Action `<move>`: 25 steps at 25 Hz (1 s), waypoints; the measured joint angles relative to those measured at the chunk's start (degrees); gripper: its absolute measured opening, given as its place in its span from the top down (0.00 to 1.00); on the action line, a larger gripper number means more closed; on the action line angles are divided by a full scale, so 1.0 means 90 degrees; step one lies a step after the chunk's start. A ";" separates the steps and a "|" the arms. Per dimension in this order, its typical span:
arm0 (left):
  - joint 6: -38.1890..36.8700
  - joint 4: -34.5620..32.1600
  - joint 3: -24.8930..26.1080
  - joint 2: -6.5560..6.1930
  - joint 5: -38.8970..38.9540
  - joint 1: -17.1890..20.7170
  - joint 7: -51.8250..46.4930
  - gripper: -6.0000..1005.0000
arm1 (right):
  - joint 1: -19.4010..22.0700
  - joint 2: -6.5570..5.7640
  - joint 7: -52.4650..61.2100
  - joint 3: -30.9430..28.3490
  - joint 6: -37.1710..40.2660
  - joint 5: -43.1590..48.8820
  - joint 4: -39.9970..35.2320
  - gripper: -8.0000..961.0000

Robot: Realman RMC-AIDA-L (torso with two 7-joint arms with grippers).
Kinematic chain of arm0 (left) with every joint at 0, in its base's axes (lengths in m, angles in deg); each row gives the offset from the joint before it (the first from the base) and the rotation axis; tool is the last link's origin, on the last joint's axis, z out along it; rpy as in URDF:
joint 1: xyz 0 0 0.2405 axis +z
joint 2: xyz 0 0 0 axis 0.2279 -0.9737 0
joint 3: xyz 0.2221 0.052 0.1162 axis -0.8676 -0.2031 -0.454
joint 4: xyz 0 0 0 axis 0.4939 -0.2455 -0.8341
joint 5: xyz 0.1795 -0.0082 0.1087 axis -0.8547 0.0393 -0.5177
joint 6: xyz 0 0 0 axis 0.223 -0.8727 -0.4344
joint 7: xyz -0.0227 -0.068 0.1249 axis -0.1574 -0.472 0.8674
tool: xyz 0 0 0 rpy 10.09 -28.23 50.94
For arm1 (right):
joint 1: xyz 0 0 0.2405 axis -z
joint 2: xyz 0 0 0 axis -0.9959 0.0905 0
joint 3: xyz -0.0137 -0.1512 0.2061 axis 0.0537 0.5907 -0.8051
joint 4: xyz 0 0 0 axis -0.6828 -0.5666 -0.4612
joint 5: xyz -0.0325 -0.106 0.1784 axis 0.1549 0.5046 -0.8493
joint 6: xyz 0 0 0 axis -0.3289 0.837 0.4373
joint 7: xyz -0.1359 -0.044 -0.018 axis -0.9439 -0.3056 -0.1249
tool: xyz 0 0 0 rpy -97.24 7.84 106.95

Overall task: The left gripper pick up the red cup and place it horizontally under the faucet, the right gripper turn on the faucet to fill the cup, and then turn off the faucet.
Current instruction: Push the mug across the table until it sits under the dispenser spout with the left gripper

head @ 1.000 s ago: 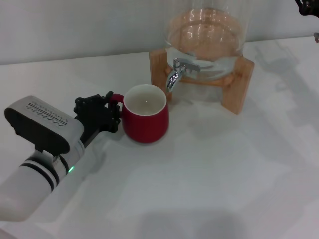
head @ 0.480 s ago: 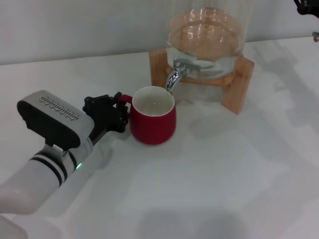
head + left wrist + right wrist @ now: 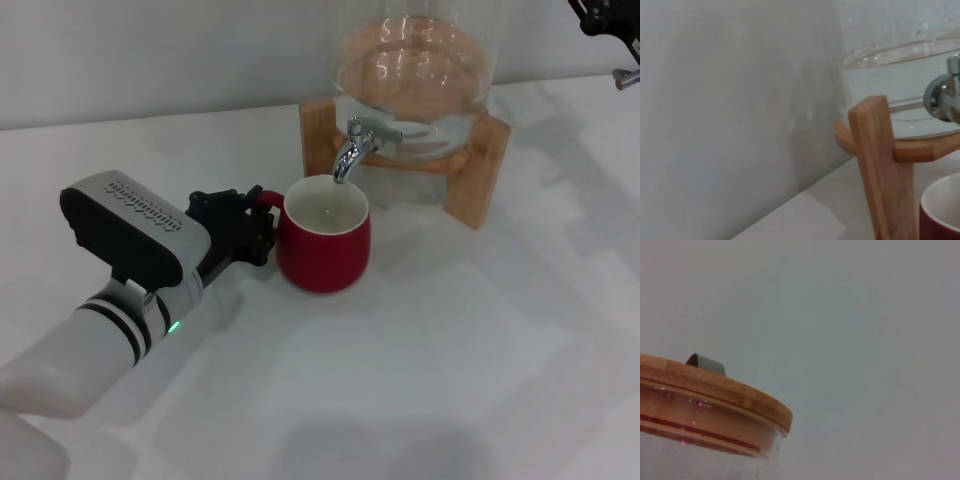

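The red cup [image 3: 325,262] stands upright on the white table, its white inside open upward, with its rim right under the spout of the chrome faucet [image 3: 350,148]. My left gripper [image 3: 260,222] is shut on the cup's red handle, at the cup's left side. The left wrist view shows the cup's rim [image 3: 940,212] and the faucet [image 3: 941,96]. Only a small black part of my right gripper [image 3: 600,18] shows at the top right corner of the head view, far above and right of the faucet.
The faucet sits on a clear glass jar [image 3: 415,60] in a wooden stand [image 3: 478,180] at the back of the table [image 3: 450,350]. The right wrist view shows the jar's wooden lid [image 3: 715,385] against a plain wall.
My left gripper has carried the red cup to the right, from left of the faucet to directly under its spout. The right gripper has shifted slightly at the top right corner.
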 joint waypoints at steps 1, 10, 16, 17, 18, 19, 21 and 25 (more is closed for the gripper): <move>-0.0055 -0.0035 0.0000 0.0000 0.0000 -0.0006 0.0000 0.89 | -0.0001 0.0000 0.0000 0.0012 0.0000 0.0000 0.0000 0.34; -0.0181 -0.0108 0.0000 -0.0006 -0.0005 -0.0032 0.0000 0.89 | 0.0009 0.0006 0.0006 0.0055 0.0006 0.0000 -0.0001 0.34; -0.0319 -0.0036 0.0027 0.0013 -0.0005 -0.0042 -0.0004 0.89 | 0.0037 0.0017 0.0024 0.0173 0.0003 -0.0001 0.0000 0.34; -0.0327 -0.0034 0.0034 0.0016 -0.0005 -0.0043 -0.0003 0.89 | 0.0045 0.0017 0.0027 0.0188 0.0002 0.0000 0.0000 0.34; -0.0331 -0.0034 0.0042 0.0019 -0.0006 -0.0046 -0.0003 0.89 | 0.0052 0.0018 0.0029 0.0196 0.0001 0.0000 -0.0001 0.34; -0.0334 -0.0033 0.0045 0.0021 -0.0006 -0.0048 -0.0002 0.89 | 0.0060 0.0018 0.0032 0.0198 0.0001 0.0000 0.0000 0.34; -0.0348 -0.0031 0.0050 0.0022 -0.0005 -0.0064 -0.0001 0.90 | 0.0074 0.0017 0.0037 0.0218 -0.0002 -0.0001 0.0002 0.34; -0.0402 -0.0031 0.0063 0.0023 0.0013 -0.0079 -0.0002 0.90 | 0.0110 0.0015 0.0040 0.0292 -0.0042 -0.0001 0.0031 0.34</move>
